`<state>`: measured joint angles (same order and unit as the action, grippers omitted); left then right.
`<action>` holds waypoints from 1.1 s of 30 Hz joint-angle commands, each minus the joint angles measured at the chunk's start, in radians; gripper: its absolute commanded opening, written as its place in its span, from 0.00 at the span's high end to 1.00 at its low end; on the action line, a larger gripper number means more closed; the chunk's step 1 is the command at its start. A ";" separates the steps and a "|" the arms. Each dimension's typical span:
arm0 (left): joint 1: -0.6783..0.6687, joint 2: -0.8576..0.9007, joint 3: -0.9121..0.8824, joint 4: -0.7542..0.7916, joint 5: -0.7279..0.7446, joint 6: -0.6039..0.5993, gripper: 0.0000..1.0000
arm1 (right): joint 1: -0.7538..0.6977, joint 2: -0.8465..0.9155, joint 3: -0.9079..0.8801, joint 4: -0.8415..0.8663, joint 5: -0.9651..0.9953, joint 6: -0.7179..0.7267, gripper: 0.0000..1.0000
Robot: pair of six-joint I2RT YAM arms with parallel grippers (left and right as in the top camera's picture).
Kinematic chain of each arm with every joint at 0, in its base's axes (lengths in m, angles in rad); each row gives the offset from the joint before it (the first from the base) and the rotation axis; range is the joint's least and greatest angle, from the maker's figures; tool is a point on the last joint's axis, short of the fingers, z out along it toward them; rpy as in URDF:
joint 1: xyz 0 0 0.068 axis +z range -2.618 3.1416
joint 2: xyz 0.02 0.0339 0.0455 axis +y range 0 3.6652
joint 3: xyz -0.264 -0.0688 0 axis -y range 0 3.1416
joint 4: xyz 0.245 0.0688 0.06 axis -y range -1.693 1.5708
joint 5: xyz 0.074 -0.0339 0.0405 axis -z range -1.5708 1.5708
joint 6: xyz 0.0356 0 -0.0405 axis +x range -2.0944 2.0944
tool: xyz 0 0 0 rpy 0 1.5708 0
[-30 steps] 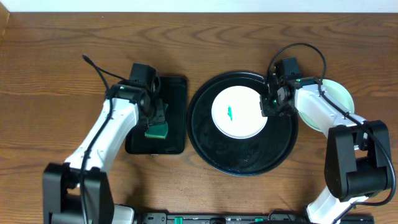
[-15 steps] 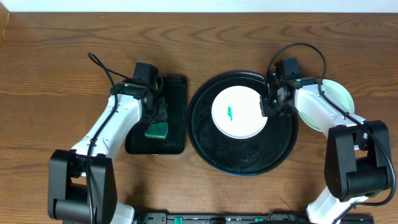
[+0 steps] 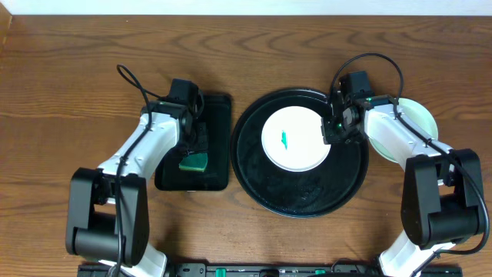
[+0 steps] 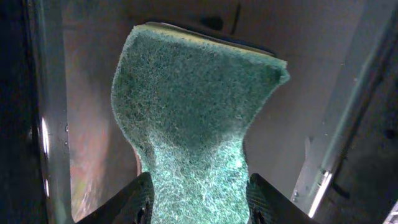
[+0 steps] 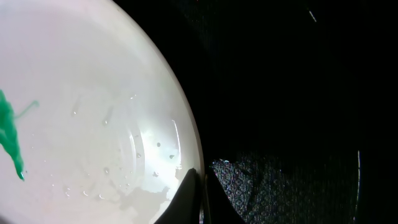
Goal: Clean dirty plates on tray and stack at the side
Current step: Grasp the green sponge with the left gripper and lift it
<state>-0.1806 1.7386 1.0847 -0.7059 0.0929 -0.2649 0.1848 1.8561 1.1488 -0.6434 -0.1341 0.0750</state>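
Note:
A white plate [image 3: 296, 140] with a green smear [image 3: 284, 139] at its centre lies in the round black tray [image 3: 301, 201]. My right gripper [image 3: 332, 131] is shut on that plate's right rim; in the right wrist view the closed fingertips [image 5: 200, 182] pinch the edge of the plate [image 5: 81, 106], with the smear [image 5: 9, 134] at far left. A pale mint-green plate [image 3: 421, 117] lies on the table to the right of the tray, partly under the right arm. My left gripper [image 3: 194, 145] is part open just above a green sponge [image 3: 194, 161], which fills the left wrist view [image 4: 193, 106].
A smaller rectangular black tray [image 3: 217, 115] sits left of the round tray, under the left gripper and sponge. Bare wooden table [image 3: 69, 85] stretches to the left and along the back.
The left arm's elbow has swung rightward and toward the table's back, while its gripper and the sponge stay over the rectangular tray. The right arm and the white plate have not moved.

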 commanded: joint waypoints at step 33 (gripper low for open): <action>-0.002 0.074 -0.079 0.084 -0.031 0.009 0.64 | 0.008 -0.025 -0.007 -0.002 0.010 -0.002 0.99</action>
<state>-0.1806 1.7897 1.0412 -0.6212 0.0719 -0.2607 0.1848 1.8561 1.1488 -0.6437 -0.1341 0.0750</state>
